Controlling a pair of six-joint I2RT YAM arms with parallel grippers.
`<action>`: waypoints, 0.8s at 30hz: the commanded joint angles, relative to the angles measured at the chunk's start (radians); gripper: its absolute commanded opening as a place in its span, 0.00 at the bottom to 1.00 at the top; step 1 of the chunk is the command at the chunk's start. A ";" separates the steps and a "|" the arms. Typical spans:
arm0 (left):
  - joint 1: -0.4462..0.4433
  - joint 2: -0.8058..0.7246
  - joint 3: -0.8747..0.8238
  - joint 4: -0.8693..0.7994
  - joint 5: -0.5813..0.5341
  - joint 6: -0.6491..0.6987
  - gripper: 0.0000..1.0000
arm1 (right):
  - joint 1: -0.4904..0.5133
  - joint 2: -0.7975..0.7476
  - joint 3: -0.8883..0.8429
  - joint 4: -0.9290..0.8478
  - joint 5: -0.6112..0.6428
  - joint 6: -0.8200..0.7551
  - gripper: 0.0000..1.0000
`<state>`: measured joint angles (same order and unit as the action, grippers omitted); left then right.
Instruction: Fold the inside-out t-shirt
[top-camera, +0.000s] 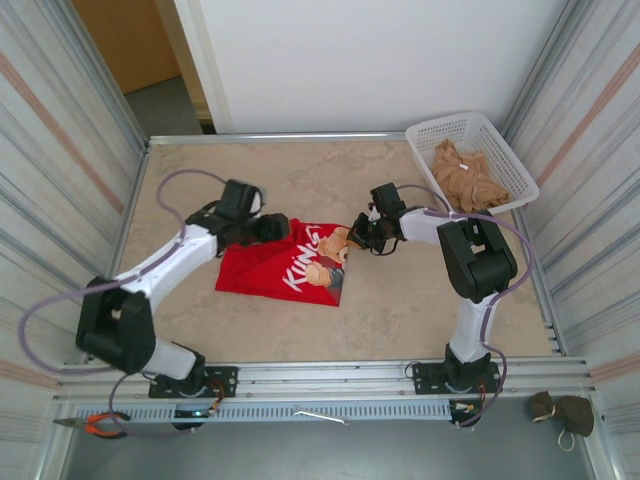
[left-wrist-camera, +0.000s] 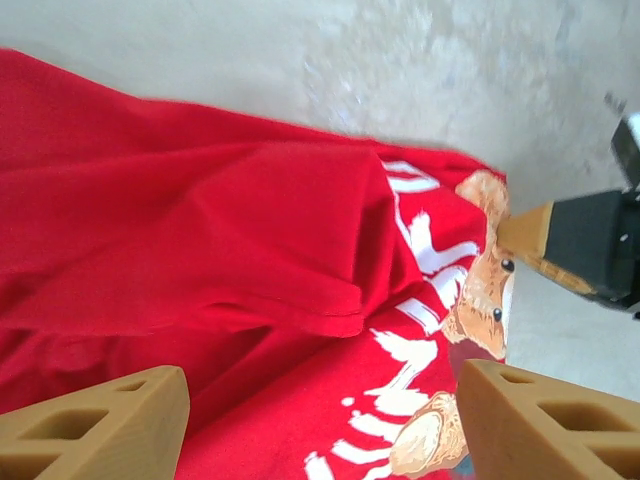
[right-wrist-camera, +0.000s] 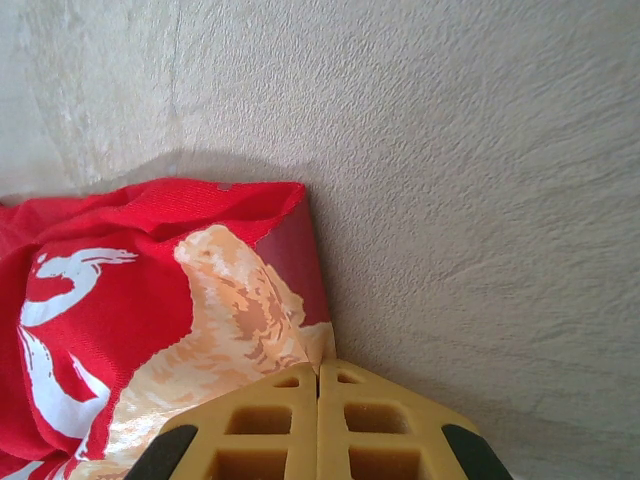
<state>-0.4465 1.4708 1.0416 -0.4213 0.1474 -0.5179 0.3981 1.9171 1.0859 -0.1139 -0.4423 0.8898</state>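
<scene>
1 red t-shirt (top-camera: 268, 270) is pinched at its edge by the right gripper (right-wrist-camera: 318, 372). Above it, the left gripper (left-wrist-camera: 320, 388) is held spread.

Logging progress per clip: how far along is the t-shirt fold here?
Done: the bright red cotton t-shirt lies partly folded, bear print showing. In hand: the right gripper is shut on its right edge; the left gripper hovers open over the left side. Left: smoothing the loose creases and finishing a neat fold.
</scene>
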 joint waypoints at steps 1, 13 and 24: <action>-0.063 0.084 0.081 -0.036 -0.091 0.016 0.71 | -0.001 -0.026 -0.013 -0.032 0.018 0.003 0.00; -0.125 0.228 0.174 -0.112 -0.290 0.095 0.59 | 0.007 -0.024 -0.010 -0.032 0.018 0.002 0.00; -0.062 0.261 0.182 -0.092 -0.258 0.143 0.00 | 0.006 -0.028 -0.011 -0.035 0.021 0.002 0.00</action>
<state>-0.5488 1.7348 1.1893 -0.5045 -0.1043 -0.4046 0.3996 1.9171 1.0859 -0.1150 -0.4419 0.8898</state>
